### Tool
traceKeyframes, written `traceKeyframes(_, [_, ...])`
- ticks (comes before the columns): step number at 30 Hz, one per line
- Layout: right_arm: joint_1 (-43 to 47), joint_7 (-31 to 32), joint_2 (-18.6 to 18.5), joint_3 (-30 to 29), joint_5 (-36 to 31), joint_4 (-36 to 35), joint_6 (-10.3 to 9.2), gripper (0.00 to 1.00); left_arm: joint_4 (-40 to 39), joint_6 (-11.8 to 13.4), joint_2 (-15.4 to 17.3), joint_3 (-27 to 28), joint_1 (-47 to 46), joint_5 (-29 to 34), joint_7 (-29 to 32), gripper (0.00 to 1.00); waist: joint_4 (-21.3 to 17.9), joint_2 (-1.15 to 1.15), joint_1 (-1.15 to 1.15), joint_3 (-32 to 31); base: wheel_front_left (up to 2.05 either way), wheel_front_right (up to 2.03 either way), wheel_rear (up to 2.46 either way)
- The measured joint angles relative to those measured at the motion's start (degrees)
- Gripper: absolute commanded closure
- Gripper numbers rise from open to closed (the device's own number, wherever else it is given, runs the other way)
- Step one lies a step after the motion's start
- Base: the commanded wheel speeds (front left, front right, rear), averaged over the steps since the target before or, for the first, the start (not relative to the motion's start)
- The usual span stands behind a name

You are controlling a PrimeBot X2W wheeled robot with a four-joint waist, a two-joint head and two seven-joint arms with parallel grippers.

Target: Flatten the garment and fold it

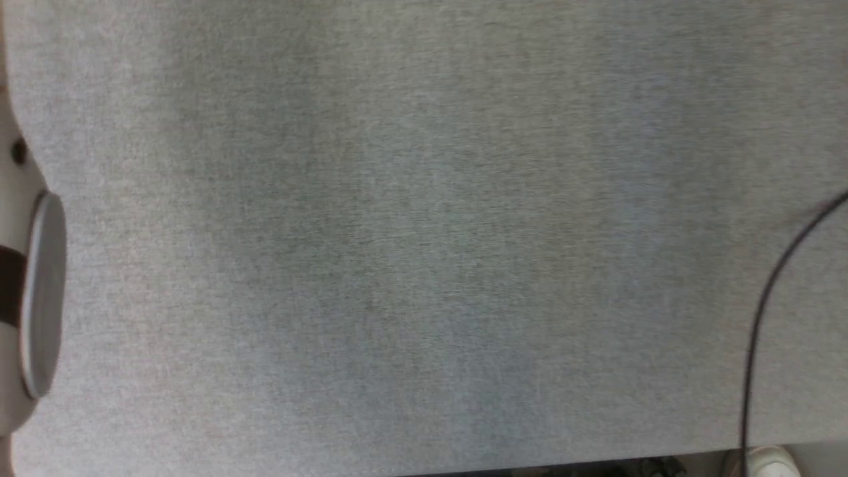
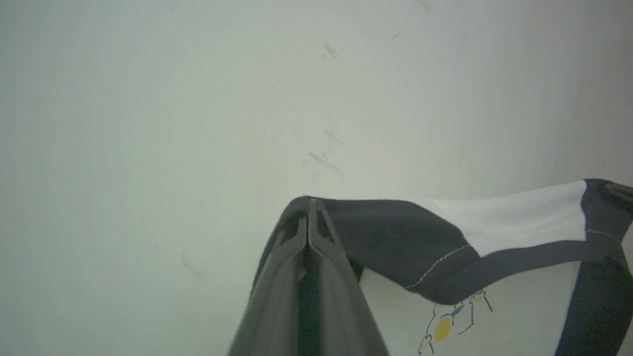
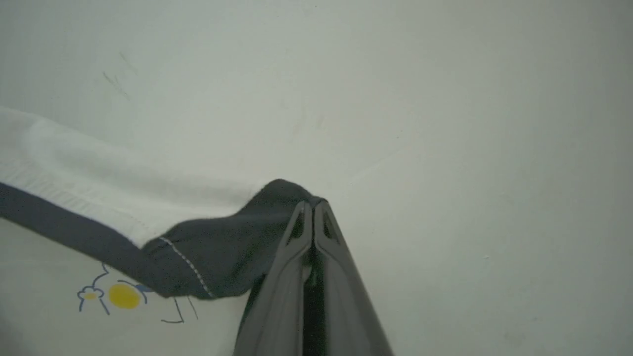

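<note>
In the left wrist view my left gripper (image 2: 308,203) is shut on a black shoulder edge of the garment (image 2: 514,217), whose white panel stretches away to the right, with a small yellow and blue print lower down. At the far right of that stretch the other arm's fingertip (image 2: 620,190) shows on the cloth. In the right wrist view my right gripper (image 3: 313,203) is shut on the opposite black corner of the garment (image 3: 128,193), which runs off to the left. The cloth hangs taut between both grippers before a pale surface.
The head view looks at a grey woven surface (image 1: 424,232). A black cable (image 1: 762,318) curves down its right side. A round grey disc (image 1: 43,291) on a pale part sits at the left edge.
</note>
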Motion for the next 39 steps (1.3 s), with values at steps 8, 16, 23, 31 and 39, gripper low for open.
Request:
traceKeyframes(8, [4.22,-0.94,0.01,5.61,3.67,2.94,0.0,1.0,-0.99,-2.82,1.35,-0.87,6.43,-3.49,2.23,1.0,1.79,0.0,-0.02,-0.19,0.0,0.0,0.0])
traceKeyframes(16, [11.48,-1.18,-2.13,13.72,12.17,2.19,0.0,1.0,-6.8,-3.92,2.14,-4.22,16.96,-7.11,5.37,1.0,2.74,0.0,-0.02,-2.42,0.0,0.0,0.0])
traceKeyframes(23, [20.86,0.15,-5.1,20.07,22.25,-6.57,-0.01,1.0,-16.07,-3.94,2.42,-4.99,28.46,-11.31,5.75,1.0,3.23,0.0,-0.02,-5.45,0.0,0.0,0.0])
traceKeyframes(31, [36.43,4.61,-8.35,22.45,29.55,-20.91,-0.01,1.0,-23.79,-2.25,3.61,-7.89,43.68,-11.73,7.1,1.0,3.24,0.0,-0.02,-10.1,0.0,0.0,0.0])
traceKeyframes(39, [55.12,9.09,-10.7,18.11,32.67,-35.53,-0.01,1.0,-29.64,0.47,3.58,-11.05,56.85,-10.13,4.61,1.0,3.8,0.0,-0.02,-15.53,0.0,0.0,0.0])
